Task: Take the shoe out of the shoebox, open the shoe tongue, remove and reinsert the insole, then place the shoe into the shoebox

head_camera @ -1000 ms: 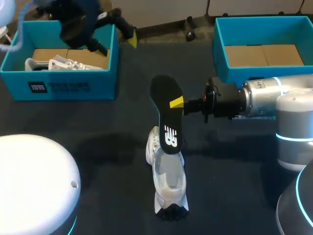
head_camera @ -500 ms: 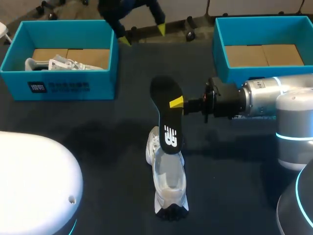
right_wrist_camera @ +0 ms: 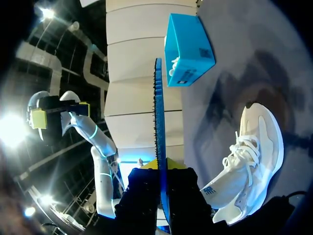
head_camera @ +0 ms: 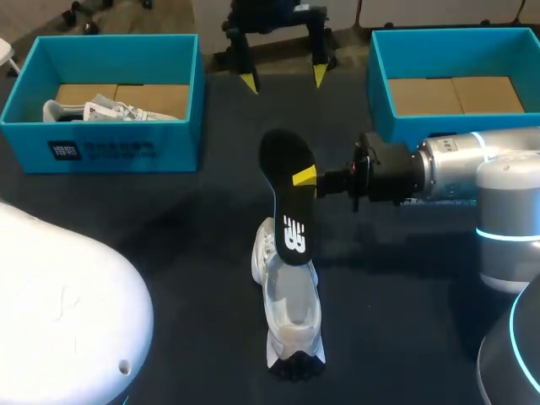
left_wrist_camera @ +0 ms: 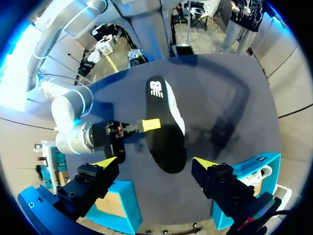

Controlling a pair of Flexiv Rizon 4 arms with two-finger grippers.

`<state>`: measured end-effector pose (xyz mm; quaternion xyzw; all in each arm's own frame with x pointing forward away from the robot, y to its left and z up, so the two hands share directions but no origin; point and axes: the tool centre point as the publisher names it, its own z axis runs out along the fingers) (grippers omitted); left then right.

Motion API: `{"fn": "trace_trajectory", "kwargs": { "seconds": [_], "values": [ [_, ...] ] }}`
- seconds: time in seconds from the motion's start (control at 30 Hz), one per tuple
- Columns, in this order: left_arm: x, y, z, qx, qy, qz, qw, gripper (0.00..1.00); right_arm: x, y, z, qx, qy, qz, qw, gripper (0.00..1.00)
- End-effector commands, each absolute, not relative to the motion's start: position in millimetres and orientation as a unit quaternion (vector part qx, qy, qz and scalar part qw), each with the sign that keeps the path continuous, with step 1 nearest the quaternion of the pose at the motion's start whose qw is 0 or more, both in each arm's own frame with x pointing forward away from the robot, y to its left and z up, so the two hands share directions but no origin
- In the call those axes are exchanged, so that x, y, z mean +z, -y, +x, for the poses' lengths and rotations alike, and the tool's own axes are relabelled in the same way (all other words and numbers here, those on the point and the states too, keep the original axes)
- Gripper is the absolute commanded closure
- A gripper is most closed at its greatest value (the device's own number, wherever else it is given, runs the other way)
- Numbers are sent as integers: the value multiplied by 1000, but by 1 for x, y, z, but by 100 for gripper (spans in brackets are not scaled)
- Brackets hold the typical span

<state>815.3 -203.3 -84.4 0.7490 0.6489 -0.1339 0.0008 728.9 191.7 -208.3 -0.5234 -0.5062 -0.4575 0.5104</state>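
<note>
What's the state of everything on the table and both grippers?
White shoe: upright, outside both boxes
Insole: out of the shoe, held above it
Right gripper: shut on the insole
Left gripper: open, empty
Left shoebox: open, holding another shoe
Right shoebox: open, empty

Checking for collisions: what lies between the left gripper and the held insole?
Nothing: the head view shows only bare table between the open left gripper and the insole.

We see the white sneaker [head_camera: 291,316] resting opening-up on the dark counter [head_camera: 169,219], its black insole [head_camera: 285,194] held flat just above it in our right gripper [head_camera: 305,178], between the left shoebox [head_camera: 101,148], holding another white shoe [head_camera: 110,110], and the right shoebox [head_camera: 378,84].
</note>
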Motion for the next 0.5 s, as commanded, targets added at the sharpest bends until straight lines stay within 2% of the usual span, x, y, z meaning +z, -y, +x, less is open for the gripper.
{"fn": "trace_trajectory", "kwargs": {
  "seconds": [0.03, 0.27, 0.3, 0.33, 0.5],
  "values": [
    [-83, 209, 816, -89, -649, 755, -41, 0, -209, -193, 729, -458, 506, -523, 510, 100],
    [-79, 203, 812, -96, -657, 748, 1, 0, -209, -193, 729, -458, 506, -523, 510, 100],
    [-80, 191, 811, -149, -659, 734, 64, 0, -209, -193, 729, -458, 506, -523, 510, 100],
    [-83, 183, 809, -181, -651, 731, 97, 0, -209, -193, 729, -458, 506, -523, 510, 100],
    [-100, 160, 791, -260, -627, 712, 178, 0, -209, -193, 729, -458, 506, -523, 510, 100]
  ]
}}
